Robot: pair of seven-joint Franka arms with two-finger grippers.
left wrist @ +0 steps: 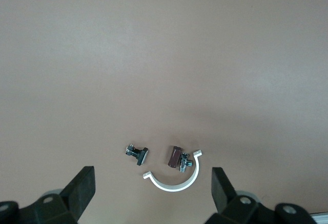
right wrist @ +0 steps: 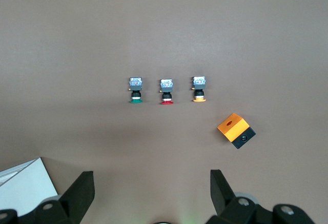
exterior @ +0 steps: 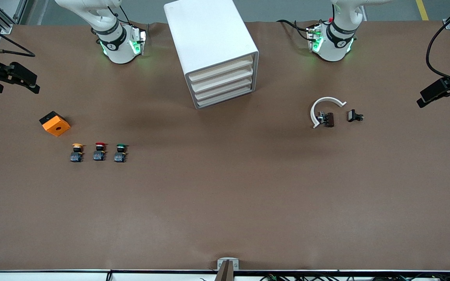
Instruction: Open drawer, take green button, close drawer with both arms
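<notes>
- Toward the right arm's end of the table, the green button [exterior: 120, 152] lies in a row of three, beside the red button [exterior: 99, 151], with the yellow button [exterior: 77, 152] past that; an orange box [exterior: 54, 123] sits near them, farther from the front camera
- Each button lies on its side, long axis running toward and away from the front camera, with the coloured cap pointing toward the robots' bases and the black body toward the front camera
- At the middle, between the two bases, stands the white drawer cabinet [exterior: 213, 50], its four drawers [exterior: 222, 82] all pushed in
- Judging by that, no step has started; opening a drawer comes first, and that calls for one arm to reach a drawer front while the other perhaps steadies the cabinet
- Right gripper [right wrist: 151, 185] hangs over the table above the buttons, fingers spread wide, holding nothing
- Left gripper [left wrist: 152, 185] hangs with fingers apart and empty over a white half ring [exterior: 324, 108] and two small metal parts [exterior: 354, 116] at the left arm's end
</notes>
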